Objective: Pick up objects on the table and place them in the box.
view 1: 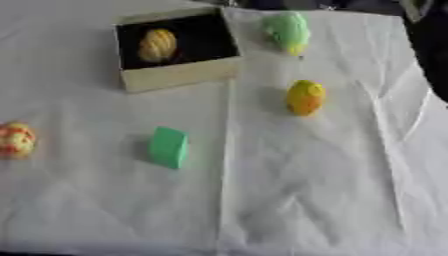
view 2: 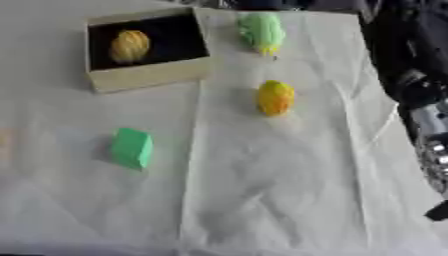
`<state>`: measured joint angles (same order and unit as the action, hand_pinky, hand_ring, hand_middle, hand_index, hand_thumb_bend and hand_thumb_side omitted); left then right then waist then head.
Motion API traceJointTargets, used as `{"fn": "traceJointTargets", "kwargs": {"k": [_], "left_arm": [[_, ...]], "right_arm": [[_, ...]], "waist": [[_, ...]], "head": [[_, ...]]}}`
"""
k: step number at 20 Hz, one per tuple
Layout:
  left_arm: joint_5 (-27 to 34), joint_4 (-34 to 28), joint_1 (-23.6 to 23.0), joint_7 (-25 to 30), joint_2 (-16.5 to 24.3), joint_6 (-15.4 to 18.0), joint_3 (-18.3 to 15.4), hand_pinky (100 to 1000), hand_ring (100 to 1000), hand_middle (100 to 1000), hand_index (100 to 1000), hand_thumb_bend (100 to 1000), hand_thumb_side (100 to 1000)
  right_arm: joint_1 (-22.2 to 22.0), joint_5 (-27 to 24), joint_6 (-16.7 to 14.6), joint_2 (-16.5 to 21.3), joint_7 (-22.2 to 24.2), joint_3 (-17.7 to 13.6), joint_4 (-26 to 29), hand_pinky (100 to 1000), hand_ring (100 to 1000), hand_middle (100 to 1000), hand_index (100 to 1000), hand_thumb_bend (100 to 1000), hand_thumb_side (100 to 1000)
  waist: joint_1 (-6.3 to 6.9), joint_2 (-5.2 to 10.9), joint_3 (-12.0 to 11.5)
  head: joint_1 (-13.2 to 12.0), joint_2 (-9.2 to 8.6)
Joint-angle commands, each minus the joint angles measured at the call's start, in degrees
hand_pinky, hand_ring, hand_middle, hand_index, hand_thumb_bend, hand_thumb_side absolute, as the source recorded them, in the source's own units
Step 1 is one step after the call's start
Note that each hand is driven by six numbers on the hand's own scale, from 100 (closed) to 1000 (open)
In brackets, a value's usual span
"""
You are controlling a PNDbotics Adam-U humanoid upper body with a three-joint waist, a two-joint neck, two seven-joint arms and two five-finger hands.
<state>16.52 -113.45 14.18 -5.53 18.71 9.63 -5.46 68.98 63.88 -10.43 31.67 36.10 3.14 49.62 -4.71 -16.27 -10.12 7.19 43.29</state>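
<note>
A cardboard box [view 1: 179, 75] with a dark inside stands at the back left, and a yellow ribbed object [view 1: 157, 45] lies in it. On the white cloth lie a pale green object [view 1: 287, 31] at the back, a yellow-orange oval object [view 1: 305, 97] in the middle and a green block [view 1: 168, 147] further forward. A red and yellow object [view 1: 16, 140] sits at the left edge. My right arm [view 2: 422, 100], black and silver, runs down the right edge. A large black and silver part of the right hand [view 2: 437, 212] shows there, apart from all objects. The left hand is out of sight.
The wrinkled white cloth [view 1: 297, 190] covers the whole table, with a long crease running from the box toward the front. Dark shapes stand beyond the far edge at the upper right.
</note>
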Motion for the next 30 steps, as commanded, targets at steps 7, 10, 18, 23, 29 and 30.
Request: {"fn": "traceJointTargets", "kwargs": {"k": [7,10,18,23,29,30], "left_arm": [[-0.3,-1.1,0.5,0.1,1.3,0.0,-0.4,839,814,763,816,100,655],[-0.3,-1.1,0.6,0.1,1.3,0.1,-0.4,839,814,763,816,100,655],[-0.2,-1.1,0.6,0.2,1.2,0.0,-0.4,840,815,763,817,100,656],[-0.1,-1.1,0.6,0.3,1.2,0.1,-0.4,840,815,764,817,100,655],[0.0,-1.1,0.6,0.4,1.1,0.0,-0.4,840,815,764,817,100,657],[0.0,-1.1,0.6,0.4,1.0,0.0,-0.4,840,815,764,817,100,657]], "right_arm": [[1.2,-1.2,1.4,2.7,0.2,-1.1,3.8,912,1000,948,1000,134,516],[1.2,-1.3,1.5,2.6,0.2,-1.2,3.8,912,1000,947,1000,128,510],[1.1,-1.4,0.4,2.0,1.5,0.0,1.3,913,1000,953,1000,192,564],[0.4,-1.3,-2.1,1.7,3.1,1.9,-3.4,915,1000,959,1000,260,601],[-0.4,-1.0,-4.3,1.4,3.1,2.8,-6.9,916,1000,961,1000,311,619],[-0.5,-0.9,-4.5,1.3,2.9,2.8,-7.2,916,1000,961,1000,312,620]], "waist": [[-0.20,1.18,-0.1],[-0.18,1.16,-0.2],[-0.14,1.16,-0.2],[-0.13,1.11,-0.3],[-0.12,0.94,-0.3],[-0.11,0.92,-0.3]], "head": [[-0.2,0.08],[-0.2,0.04],[-0.2,-0.40],[-0.6,-1.69],[-0.5,-2.77],[-0.4,-2.86]]}}
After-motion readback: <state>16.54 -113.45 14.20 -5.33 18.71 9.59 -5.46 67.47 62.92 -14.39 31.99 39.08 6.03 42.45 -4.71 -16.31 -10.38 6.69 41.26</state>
